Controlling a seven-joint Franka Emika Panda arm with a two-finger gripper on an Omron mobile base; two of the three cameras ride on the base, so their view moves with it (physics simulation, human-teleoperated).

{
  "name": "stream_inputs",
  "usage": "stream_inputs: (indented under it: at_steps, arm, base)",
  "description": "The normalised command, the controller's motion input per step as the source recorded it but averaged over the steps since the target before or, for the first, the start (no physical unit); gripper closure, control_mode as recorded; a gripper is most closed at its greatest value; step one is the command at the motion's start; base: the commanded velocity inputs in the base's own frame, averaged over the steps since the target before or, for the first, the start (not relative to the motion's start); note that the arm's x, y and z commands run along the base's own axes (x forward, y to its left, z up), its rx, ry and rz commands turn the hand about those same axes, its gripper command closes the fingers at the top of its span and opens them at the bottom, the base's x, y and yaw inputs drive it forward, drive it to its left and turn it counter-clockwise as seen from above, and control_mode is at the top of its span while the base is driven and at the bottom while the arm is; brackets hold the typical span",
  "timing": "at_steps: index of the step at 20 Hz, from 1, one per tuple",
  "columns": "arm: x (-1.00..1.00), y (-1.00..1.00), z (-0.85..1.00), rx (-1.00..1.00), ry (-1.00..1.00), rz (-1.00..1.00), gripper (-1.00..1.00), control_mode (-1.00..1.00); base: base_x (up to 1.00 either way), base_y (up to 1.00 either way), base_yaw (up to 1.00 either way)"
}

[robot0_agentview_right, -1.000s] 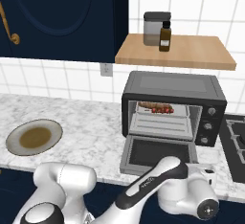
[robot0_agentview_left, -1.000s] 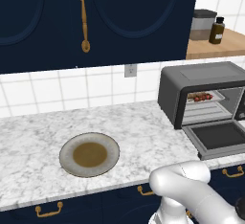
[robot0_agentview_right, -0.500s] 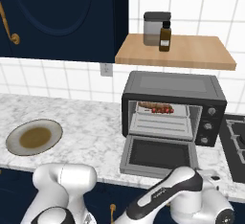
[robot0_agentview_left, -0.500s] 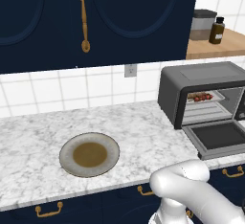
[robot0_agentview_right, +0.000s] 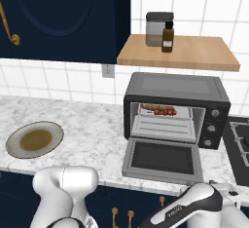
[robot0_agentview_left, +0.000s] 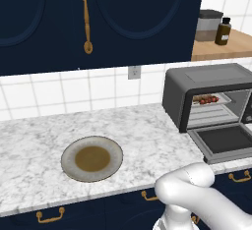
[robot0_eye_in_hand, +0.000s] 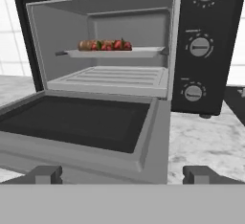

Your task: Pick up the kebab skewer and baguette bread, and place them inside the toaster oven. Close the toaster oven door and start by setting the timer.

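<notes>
Marble counter (robot0_agentview_right: 92, 139) runs under navy cabinets, with the oven (robot0_agentview_right: 176, 105) at its right end, its door (robot0_agentview_right: 163, 160) dropped flat over the front edge. The skewer (robot0_eye_in_hand: 111, 45) already lies on the upper tray with what looks like the bread (robot0_eye_in_hand: 87, 44) alongside, behind it, so I judge loading done and only closing and the timer left. Both lie lengthwise across the oven, well short of either side wall, and the gripper (robot0_eye_in_hand: 122, 173) waits below the door's edge, fingers wide apart, holding nothing.
</notes>
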Motion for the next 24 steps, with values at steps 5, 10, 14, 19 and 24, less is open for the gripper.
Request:
stream_inputs:
  at_steps: [5, 10, 14, 19, 24]
  arm:
    - [0.0, -0.02, -0.29, 0.0, 0.0, -0.01, -1.0, -1.0]
    - [0.0, 0.0, -0.35, 0.0, 0.0, 0.0, -1.0, -1.0]
    - [0.09, 0.0, -0.09, 0.0, 0.0, -0.01, -1.0, -1.0]
    - [0.14, 0.0, 0.0, -0.01, 0.03, -0.02, -1.0, -1.0]
    - [0.11, 0.0, -0.06, -0.08, 0.06, -0.04, -1.0, -1.0]
  base:
    - [0.0, 0.0, 0.0]
    - [0.0, 0.0, 0.0]
    - [0.0, 0.0, 0.0]
    - [0.0, 0.0, 0.0]
    - [0.0, 0.0, 0.0]
